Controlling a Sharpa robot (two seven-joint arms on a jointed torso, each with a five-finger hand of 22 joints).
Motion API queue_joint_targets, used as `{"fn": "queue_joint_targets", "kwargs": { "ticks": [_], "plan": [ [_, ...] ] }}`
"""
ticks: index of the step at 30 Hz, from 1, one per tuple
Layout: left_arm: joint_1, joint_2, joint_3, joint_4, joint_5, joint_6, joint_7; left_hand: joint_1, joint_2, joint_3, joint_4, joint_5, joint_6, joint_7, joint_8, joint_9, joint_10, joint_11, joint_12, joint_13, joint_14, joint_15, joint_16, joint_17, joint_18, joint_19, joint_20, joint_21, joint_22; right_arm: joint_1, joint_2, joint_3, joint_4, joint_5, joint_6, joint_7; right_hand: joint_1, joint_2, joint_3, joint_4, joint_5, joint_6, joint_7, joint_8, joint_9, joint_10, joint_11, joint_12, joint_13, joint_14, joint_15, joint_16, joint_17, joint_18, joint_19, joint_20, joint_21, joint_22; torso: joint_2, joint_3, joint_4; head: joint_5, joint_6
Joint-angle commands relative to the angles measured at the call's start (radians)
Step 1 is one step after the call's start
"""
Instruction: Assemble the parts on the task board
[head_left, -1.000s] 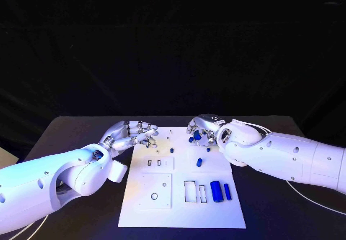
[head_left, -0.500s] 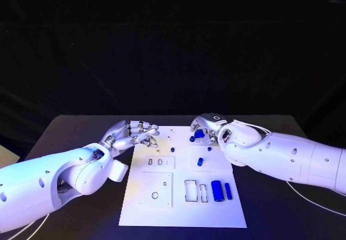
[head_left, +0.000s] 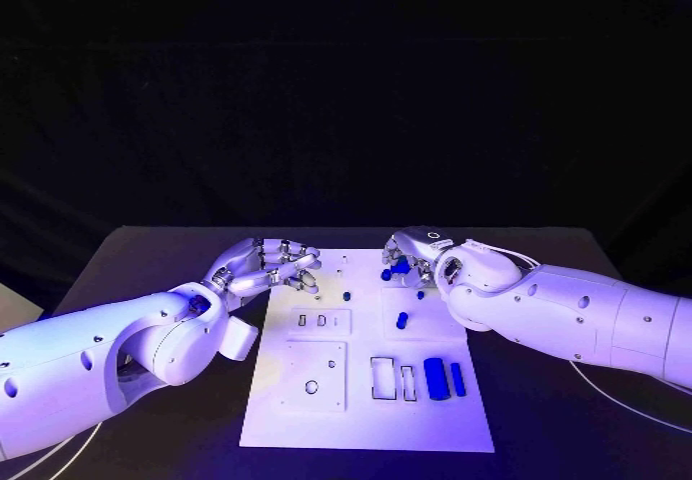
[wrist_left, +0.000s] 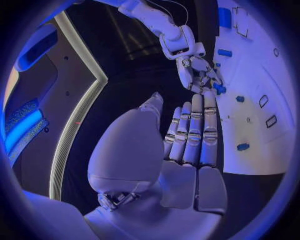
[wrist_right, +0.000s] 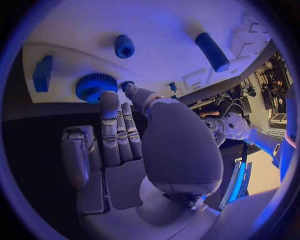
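Note:
The white task board (head_left: 368, 420) lies in the middle of the black table. My right hand (head_left: 414, 252) hangs over its far right part. Its fingertips (wrist_right: 110, 98) and thumb close on a blue toothed round part (wrist_right: 95, 87), which sits on the board (wrist_right: 162, 30). The left wrist view shows the same blue part (wrist_left: 219, 88) under the right hand (wrist_left: 195, 67). My left hand (head_left: 268, 268) hovers at the board's far left edge, holding nothing. In its own wrist view the left hand (wrist_left: 190, 132) has straight fingers.
Two blue cylinders (head_left: 436, 379) lie side by side near the board's right edge, next to empty slots (head_left: 382, 380). A small blue peg (head_left: 401, 322) stands mid-board, another (head_left: 348, 297) further left. A blue block (wrist_right: 42, 73) sits by the board's rim.
The right hand has shifted slightly to the right with the blue round part at its fingertips. The left hand has barely moved. The whole picture has shifted a little.

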Motion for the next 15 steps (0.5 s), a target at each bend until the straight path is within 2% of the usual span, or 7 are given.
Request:
{"fn": "queue_joint_targets", "kwargs": {
  "ticks": [1,8,15],
  "plan": [
    [0.002,0.002,0.001,0.001,-0.001,0.025,-0.003,-0.008,0.000,0.000,0.001,0.000,-0.008,0.029,-0.003,0.001,-0.002,0.007,-0.004,-0.001,-0.004,0.001,-0.005,0.001,0.010,-0.009,0.001,-0.004,-0.001,-0.001,0.003,0.000,0.003,0.019,0.011,0.030,-0.014,0.002,0.010,0.000,-0.001,0.009,-0.001,-0.005,0.002,0.013,-0.002,-0.006,-0.005,0.011,-0.002,0.007,-0.009,-0.011,0.091,-0.006,0.007,0.215,0.000,-0.0003,-0.0016,0.002,-0.002],
    [0.002,0.004,0.001,0.000,-0.001,0.029,-0.007,-0.009,0.000,-0.001,0.001,0.000,-0.009,0.029,-0.004,0.002,-0.003,0.007,-0.005,-0.001,-0.005,0.001,-0.007,0.001,0.011,-0.010,0.002,-0.005,-0.002,-0.001,0.011,0.000,-0.006,0.028,0.027,0.038,-0.021,0.001,0.020,0.001,-0.001,0.012,-0.002,-0.004,0.003,0.020,-0.002,-0.013,-0.011,0.020,-0.003,0.012,-0.021,-0.013,0.095,-0.005,0.015,0.226,0.002,-0.0012,0.0011,0.000,-0.004],
    [0.002,0.005,0.001,-0.001,-0.001,0.028,-0.008,-0.009,0.000,-0.001,0.001,0.000,-0.009,0.029,-0.004,0.002,-0.003,0.007,-0.005,-0.001,-0.005,0.001,-0.007,0.001,0.011,-0.010,0.002,-0.005,-0.002,-0.002,0.020,0.000,-0.013,0.029,0.047,0.043,-0.026,0.001,0.025,0.002,-0.001,0.013,-0.001,-0.004,0.004,0.023,-0.002,-0.016,-0.015,0.024,-0.003,0.015,-0.027,-0.014,0.096,-0.005,0.017,0.230,0.003,-0.0010,-0.0004,0.001,-0.005]
  ]
}}
